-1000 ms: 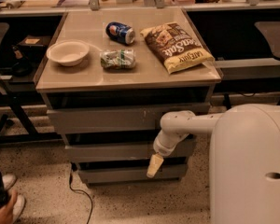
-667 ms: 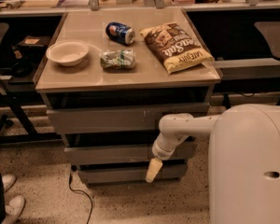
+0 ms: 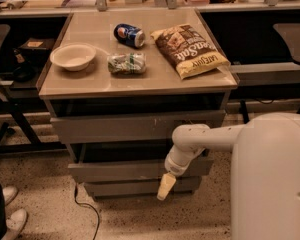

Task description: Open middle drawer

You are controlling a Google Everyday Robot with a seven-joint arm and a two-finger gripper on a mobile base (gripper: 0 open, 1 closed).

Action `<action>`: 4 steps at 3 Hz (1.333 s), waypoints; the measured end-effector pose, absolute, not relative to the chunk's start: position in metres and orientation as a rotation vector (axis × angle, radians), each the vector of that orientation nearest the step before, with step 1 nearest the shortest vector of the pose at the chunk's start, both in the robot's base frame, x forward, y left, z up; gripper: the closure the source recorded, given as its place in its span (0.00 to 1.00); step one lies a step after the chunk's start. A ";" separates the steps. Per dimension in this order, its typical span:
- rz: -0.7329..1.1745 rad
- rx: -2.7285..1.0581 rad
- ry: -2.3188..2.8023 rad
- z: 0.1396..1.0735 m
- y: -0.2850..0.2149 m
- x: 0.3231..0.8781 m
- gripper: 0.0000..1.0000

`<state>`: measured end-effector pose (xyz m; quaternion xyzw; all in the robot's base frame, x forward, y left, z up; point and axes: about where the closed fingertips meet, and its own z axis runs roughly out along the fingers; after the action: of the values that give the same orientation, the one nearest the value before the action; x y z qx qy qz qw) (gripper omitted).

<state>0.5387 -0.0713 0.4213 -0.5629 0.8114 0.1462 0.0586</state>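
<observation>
The middle drawer (image 3: 125, 170) is a wide grey front with no handle, in the cabinet under the table top. It stands out a little from the cabinet, with a dark gap above it. Above it is the taller grey front with white scratch marks (image 3: 135, 127). Below it is the shorter plain front (image 3: 125, 187). My gripper (image 3: 165, 188) hangs pale and pointing down from the white arm (image 3: 200, 139). It is in front of the middle drawer's lower right edge and overlaps the bottom front.
The table top (image 3: 90, 81) holds a white bowl (image 3: 73, 56), a blue can (image 3: 129, 35), a crushed green wrapper (image 3: 126, 63) and a chip bag (image 3: 190, 50). A cable (image 3: 87, 209) lies on the floor. A person's shoes (image 3: 7, 209) are at the lower left. My white body (image 3: 275, 179) fills the right.
My gripper has moved slightly in front of the drawers. The middle drawer has come further out. The shoes at the lower left are in about the same place.
</observation>
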 end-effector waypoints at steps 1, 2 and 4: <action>0.456 -1.700 2.467 0.423 -0.071 0.532 0.00; 0.508 -1.691 2.514 0.433 -0.078 0.488 0.00; 0.485 -1.736 2.489 0.429 -0.074 0.487 0.00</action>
<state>0.4868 -0.0744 0.4288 -0.5646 0.8095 0.1577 0.0345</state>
